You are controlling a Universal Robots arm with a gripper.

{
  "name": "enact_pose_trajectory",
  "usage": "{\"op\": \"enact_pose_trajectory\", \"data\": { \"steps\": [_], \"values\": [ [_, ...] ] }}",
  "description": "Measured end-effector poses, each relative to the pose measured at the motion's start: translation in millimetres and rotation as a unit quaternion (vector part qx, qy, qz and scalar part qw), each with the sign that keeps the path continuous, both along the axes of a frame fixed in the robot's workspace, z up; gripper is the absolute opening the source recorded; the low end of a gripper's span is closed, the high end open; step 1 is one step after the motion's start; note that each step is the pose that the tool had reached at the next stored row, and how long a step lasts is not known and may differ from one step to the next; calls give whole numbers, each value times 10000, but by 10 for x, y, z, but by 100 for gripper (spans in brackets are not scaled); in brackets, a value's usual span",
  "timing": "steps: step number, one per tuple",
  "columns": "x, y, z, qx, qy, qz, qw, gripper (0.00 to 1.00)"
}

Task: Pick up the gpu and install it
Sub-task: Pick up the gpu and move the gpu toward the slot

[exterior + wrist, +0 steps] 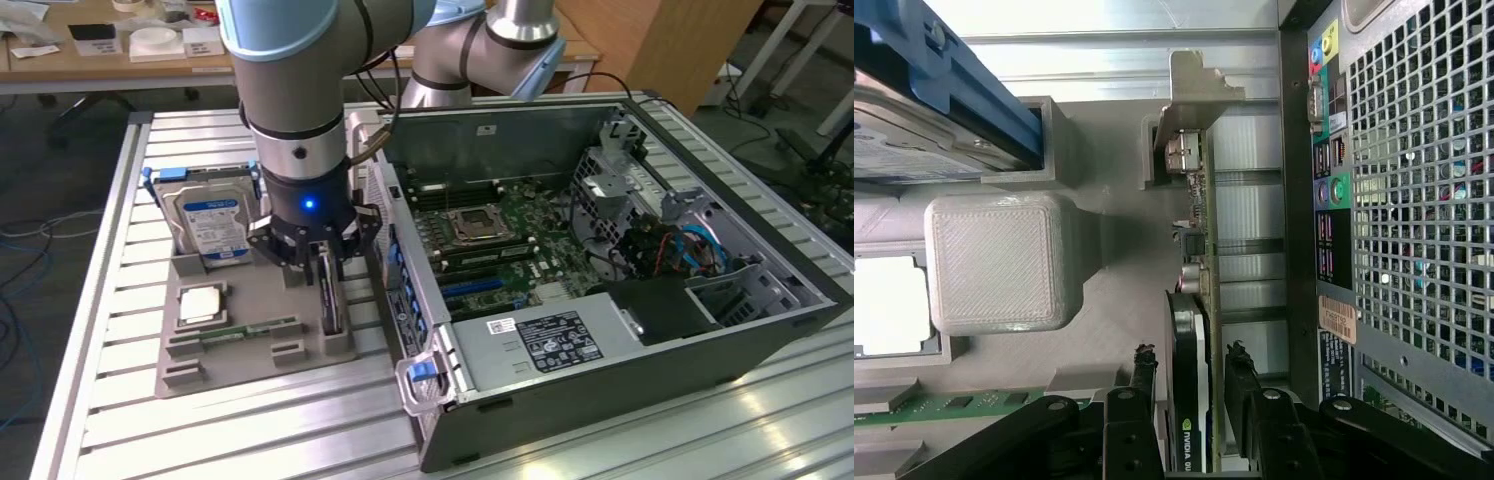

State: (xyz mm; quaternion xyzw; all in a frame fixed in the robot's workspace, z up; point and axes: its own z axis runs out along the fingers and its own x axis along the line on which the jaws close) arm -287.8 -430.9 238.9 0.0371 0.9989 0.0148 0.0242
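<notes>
Table [200,440]: ribbed metal slats nearest the onlooker, carrying a gray holder and an open computer case.
Holder [247,368]: gray plastic tray with slots and recesses, lying on the slats just beside the case, on the exterior view's left of it.
Memory stick [251,329]: narrow green strip standing on edge in one slot of the holder.
Processor [203,302]: square silvery chip seated in a recess just beyond the memory stick.
Graphics card [331,308]: stands on edge in a slot along the side of the holder closest to the case. The wrist view shows a green board, a black cooler on one face and a metal bracket [1192,98] at one end.
Gripper [324,272]: hangs low over the card, with a blue light glowing on the wrist above it.
Fingers [1142,378]: partly open, one on each side of the card, straddling it and not clamped on it.
Hard drive [214,225]: blue-and-white label, upright in a stand at the far end of the holder.
Arm [300,100]: gray-and-blue tubes rising straight above the gripper.
Computer case [601,350]: black tower on its side with the panel off, motherboard [494,240] exposed.
Desk [80,62]: wooden, at the back, with small white boxes on it.
</notes>
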Motion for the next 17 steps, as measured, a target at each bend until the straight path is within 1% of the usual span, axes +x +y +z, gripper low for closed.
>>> {"op": "enact_pose_trajectory", "data": {
  "steps": [17],
  "values": [
    [-2,0,-39,0,0,0,10000,42]
  ]
}}
